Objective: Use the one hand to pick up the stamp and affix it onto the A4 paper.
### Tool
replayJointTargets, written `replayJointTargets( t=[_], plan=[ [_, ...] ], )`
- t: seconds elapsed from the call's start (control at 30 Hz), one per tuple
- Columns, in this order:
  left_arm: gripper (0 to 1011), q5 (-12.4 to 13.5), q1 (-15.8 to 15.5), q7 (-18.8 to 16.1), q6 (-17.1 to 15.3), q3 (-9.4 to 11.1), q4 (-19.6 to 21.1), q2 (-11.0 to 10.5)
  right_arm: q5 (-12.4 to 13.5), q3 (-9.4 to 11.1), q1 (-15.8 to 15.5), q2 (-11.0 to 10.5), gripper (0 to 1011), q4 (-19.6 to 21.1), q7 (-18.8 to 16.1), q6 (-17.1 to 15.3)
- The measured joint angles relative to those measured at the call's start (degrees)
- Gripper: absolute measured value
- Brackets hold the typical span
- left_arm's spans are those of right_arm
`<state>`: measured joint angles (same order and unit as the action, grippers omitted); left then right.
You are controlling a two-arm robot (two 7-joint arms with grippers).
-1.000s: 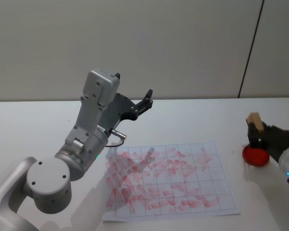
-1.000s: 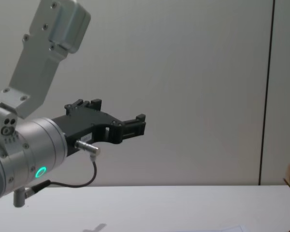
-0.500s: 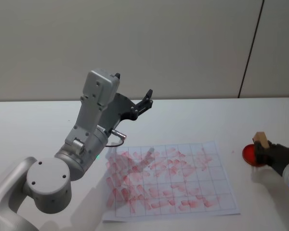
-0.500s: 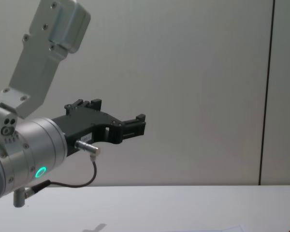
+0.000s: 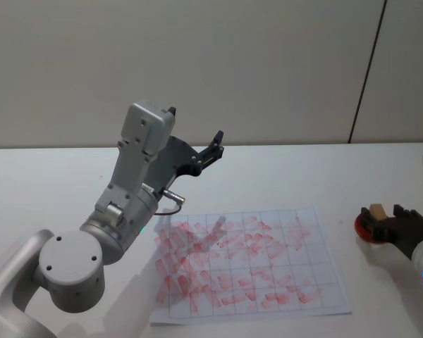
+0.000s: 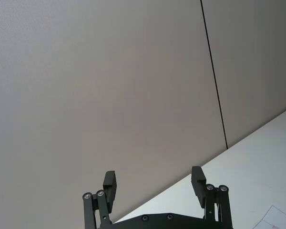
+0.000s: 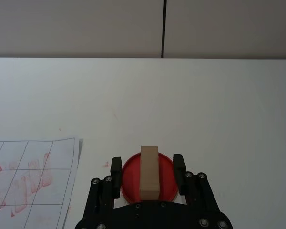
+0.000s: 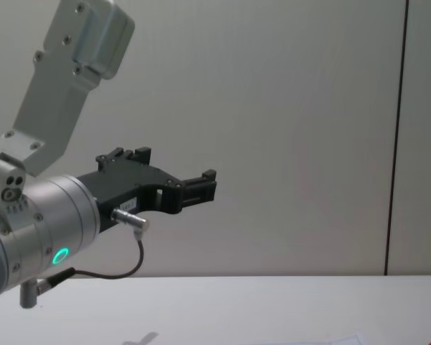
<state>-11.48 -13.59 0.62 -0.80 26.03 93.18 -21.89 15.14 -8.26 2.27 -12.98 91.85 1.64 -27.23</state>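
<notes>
On the round red pad (image 7: 148,179), the right gripper's (image 7: 148,168) jaws flank the rectangular wooden stamp (image 7: 149,172) without touching

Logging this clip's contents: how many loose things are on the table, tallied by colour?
Wood-coloured: 1, the stamp, lying on the pad between the right gripper's open fingers.
Red: 1, the round ink pad.
White with red marks: 1, the paper.
Total: 3.
</notes>
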Motion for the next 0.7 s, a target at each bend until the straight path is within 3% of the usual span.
replayJointTargets(
  t=[0.37,0.47,0.7],
  plan=[
    [1001,0.0,0.0,0.0,0.0,0.0,0.0,0.0,-2.4,-0.1,-1.0,-0.5,942,1.9,-1.4,5.7],
    [1001,0.0,0.0,0.0,0.0,0.0,0.0,0.0,-3.0,-0.1,-1.2,-0.7,1000,2.5,-1.7,7.2],
    [1002,0.0,0.0,0.0,0.0,0.0,0.0,0.0,-4.8,0.1,-2.4,-1.5,1001,4.6,-2.6,12.2]
  ],
)
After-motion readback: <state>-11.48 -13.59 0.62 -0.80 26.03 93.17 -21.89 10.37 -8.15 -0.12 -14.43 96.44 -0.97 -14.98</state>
